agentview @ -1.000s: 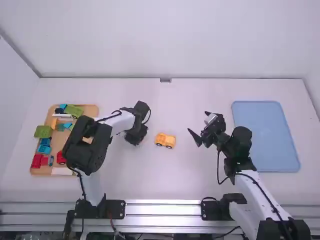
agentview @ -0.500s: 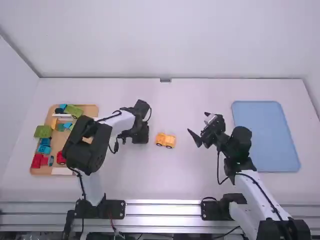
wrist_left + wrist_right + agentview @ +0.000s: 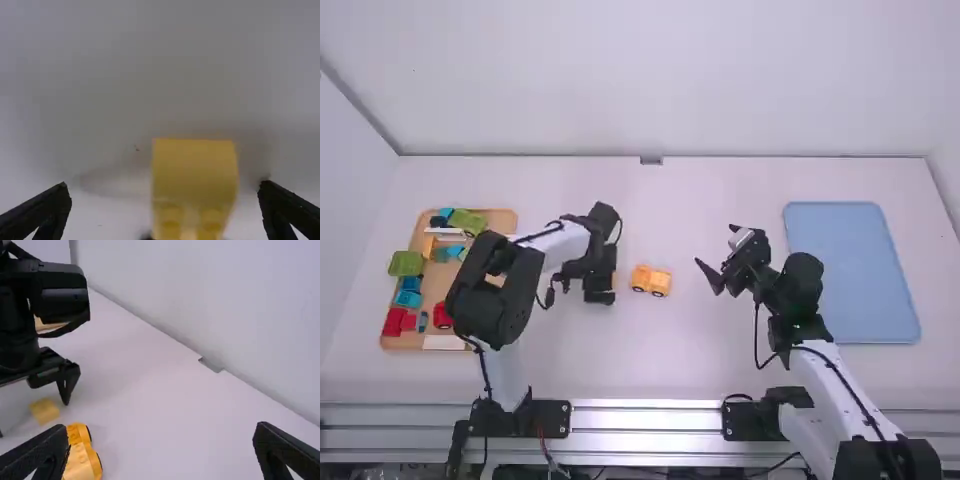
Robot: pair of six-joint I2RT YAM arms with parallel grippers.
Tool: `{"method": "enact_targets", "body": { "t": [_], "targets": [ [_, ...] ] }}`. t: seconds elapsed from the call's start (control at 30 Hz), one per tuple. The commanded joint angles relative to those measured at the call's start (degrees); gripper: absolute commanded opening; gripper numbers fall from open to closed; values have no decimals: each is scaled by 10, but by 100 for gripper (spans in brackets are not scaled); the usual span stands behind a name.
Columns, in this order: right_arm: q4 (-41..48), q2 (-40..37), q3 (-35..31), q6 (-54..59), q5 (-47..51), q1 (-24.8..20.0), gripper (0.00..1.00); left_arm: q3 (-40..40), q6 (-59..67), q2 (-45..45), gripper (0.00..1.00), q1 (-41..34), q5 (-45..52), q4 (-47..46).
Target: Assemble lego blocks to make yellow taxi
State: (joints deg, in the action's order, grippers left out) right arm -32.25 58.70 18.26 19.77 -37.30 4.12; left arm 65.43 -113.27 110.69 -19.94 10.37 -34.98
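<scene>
It looks like a robotics lab workstation. A left arm and a right arm, trailing cables, stand at a metal rail along the white table's near edge, with plain white walls behind.

A plain white far wall meets side walls at left and right. Below lies a white table, a small notch midway along its far edge, silvery metal rails along its near edge. Light falls soft and even.

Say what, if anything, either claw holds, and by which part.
Nothing: the left claw is open around a yellow block, clear of it; the right claw is open.
</scene>
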Motion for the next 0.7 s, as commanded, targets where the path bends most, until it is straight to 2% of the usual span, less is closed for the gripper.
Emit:
{"method": "enact_targets", "body": {
  "t": [0.0, 0.17, 0.3, 0.43, 0.5, 0.67],
  "targets": [
    [-1, -6, -3, -3, -4, 0, 98, 40, 31, 3, 99, -2, -20, -28],
    [-1, -6, -3, -3, -3, 0, 98, 150, 123, 1, 99, 8, -29, -154],
    [-1, -6, -3, -3, -4, 0, 98, 251, 266, 1, 99, 17, -64, -252],
    [-1, -6, -3, -2, -4, 0, 98, 320, 418, 1, 99, 15, -132, -271],
    [-1, -6, -3, -3, -2, 0, 98, 354, 532, 1, 99, 14, -171, -271],
    [0, -6, -3, -2, -2, 0, 98, 375, 684, 1, 99, 12, -205, -264]
  ]
}}
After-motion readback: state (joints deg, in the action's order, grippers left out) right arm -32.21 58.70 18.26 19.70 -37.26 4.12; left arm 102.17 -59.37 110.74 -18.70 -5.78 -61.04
